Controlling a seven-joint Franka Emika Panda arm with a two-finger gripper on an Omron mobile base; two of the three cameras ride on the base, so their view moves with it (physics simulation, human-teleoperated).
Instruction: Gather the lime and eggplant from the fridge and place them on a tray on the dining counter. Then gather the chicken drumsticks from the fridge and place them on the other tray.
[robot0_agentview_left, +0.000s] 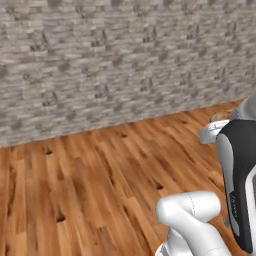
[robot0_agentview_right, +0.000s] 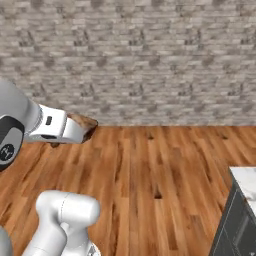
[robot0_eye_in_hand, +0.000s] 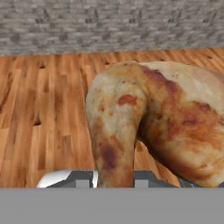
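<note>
Chicken drumstick (robot0_eye_in_hand: 153, 118) is in the gripper (robot0_eye_in_hand: 109, 177), carried in the air over a wood plank floor (robot0_agentview_left: 75, 190); no fridge, tray or dining counter can be made out from here, so by my reading this is the carry between them.

Left base view: brick wall (robot0_agentview_left: 100, 65) across the top, floor below. At the right edge the white hand juts toward the wall, with a small brown patch at its tip, probably the meat; too small to confirm.

Right base view: the hand reaches in from the left, and the browned end of the drumstick (robot0_agentview_right: 84, 124) pokes out past it. At the lower right corner sits a pale slab on a dark cabinet face (robot0_agentview_right: 235, 225); I cannot tell which counter it is.

Hand view: the two dark finger tips (robot0_eye_in_hand: 81, 179) stand either side of the narrow shank, closed on it. The thick, roasted body swells up and to the right of the grip.

Handling judgement:
- Rigid enough along the bone; skin looks glossy, so likely slippery.
- Moderate weight, but most of it sits off to one side of the grip, so it may pivot or slide between the fingers on a fast swing.
- The shank is a sensible hold for narrow jaws; a grip nearer the bulge would balance better.
- Not fragile; a low set-down on the tray should do.
</note>
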